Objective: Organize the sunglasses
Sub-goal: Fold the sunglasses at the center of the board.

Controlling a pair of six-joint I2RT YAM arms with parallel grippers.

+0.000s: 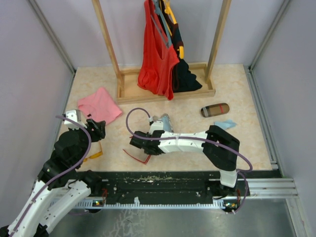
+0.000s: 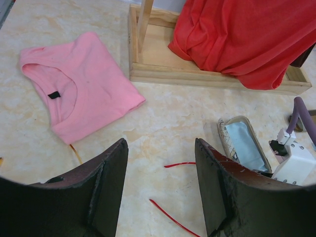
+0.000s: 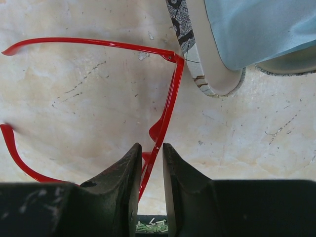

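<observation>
marbled counter [image 3: 74, 98] lay below. red sunglasses [image 3: 171, 96], likely light, springy and fragile, sat between the narrow right jaws, front rim by the bridge, a sensible hold; pinch uncertain. left jaws stood wide, empty.

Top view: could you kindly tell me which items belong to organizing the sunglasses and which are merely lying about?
Job in hand: sunglasses; open case beside them, probably; right gripper, straddling the frame.
Lying about: pink shirt; wooden rack; red garment; brown case and blue cloth, off to the side.
</observation>
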